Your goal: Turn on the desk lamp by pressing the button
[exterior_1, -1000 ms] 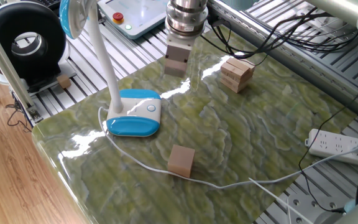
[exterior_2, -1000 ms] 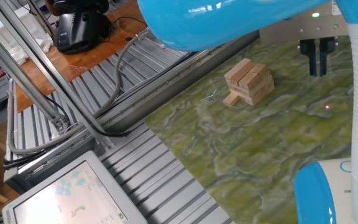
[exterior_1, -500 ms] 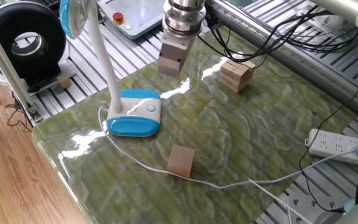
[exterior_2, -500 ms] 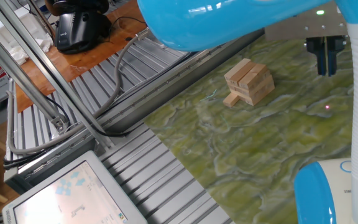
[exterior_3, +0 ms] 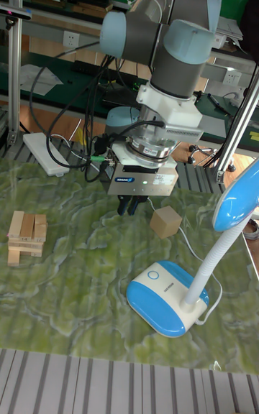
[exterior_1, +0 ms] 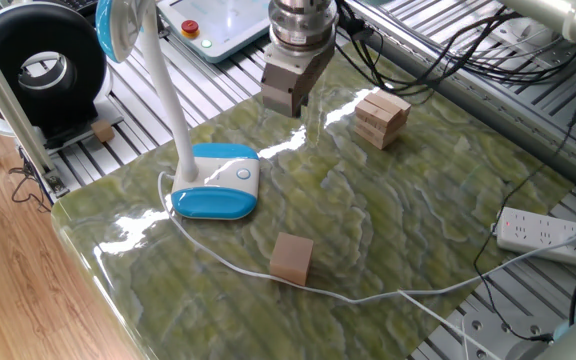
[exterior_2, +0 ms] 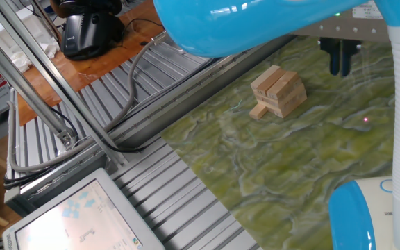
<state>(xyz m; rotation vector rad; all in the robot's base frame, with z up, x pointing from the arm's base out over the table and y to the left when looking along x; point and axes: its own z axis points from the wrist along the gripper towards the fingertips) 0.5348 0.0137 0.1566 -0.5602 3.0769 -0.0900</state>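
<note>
The desk lamp (exterior_1: 213, 180) stands near one edge of the table (exterior_1: 418, 240), its button (exterior_3: 154, 275) flush on the white top of the base. The gripper (exterior_1: 282, 98) hangs above the table, well apart from the base; its fingers hold nothing, and their spacing cannot be told. The plastic lamp is probably light and liable to slide. Do not grasp it: press straight down on the button with moderate force.
</note>
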